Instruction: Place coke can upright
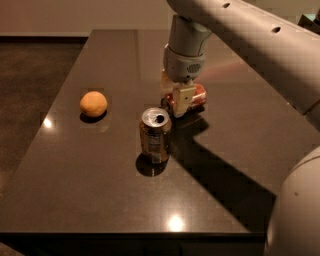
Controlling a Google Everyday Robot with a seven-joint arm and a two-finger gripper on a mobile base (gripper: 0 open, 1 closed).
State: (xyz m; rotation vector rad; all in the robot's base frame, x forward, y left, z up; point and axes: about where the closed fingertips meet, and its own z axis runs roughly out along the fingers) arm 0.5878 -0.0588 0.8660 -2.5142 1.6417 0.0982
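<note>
Place: you are looking at an indoor room; you cannot tell lab from office.
Surface: a dark, glossy surface [100, 200] showing bright spots of reflected light.
Floor: a dark, speckled floor [30, 75] lies beside it.
Wall: a plain pale wall [75, 15] stands at the back.
Staging: an orange [93, 104] and two drink cans laid out for you.
Tool: the robot's tool [177, 102] is low over the surface at the coke can [199, 95].

We see the red coke can [198, 94] lying on its side on the table [100, 175], gripper [175, 102] down right over it.
</note>
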